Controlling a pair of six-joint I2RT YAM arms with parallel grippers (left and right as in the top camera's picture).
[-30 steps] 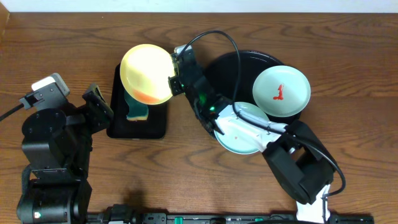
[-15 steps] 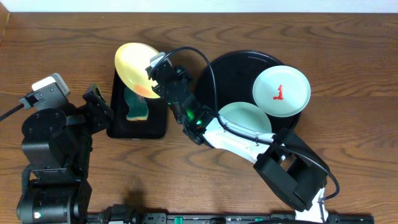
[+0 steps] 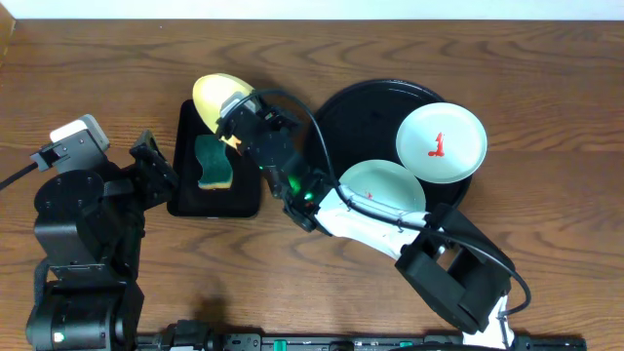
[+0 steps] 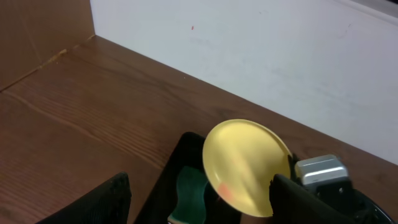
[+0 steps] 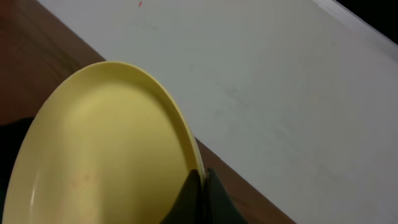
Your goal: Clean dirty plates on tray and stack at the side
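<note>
Yellow plate point(image 3: 214, 96) tilts at upper left, its rim pinched by the right gripper point(image 5: 200, 185) (green sponge point(image 3: 213, 168) partly covered); left gripper point(image 4: 198, 186) spread, empty.

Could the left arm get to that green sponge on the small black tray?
Probably yes. The left gripper is open beside the small tray, and the sponge lies partly covered. The right gripper holds the yellow plate tilted over the tray's far end, possibly crowding it.
</note>
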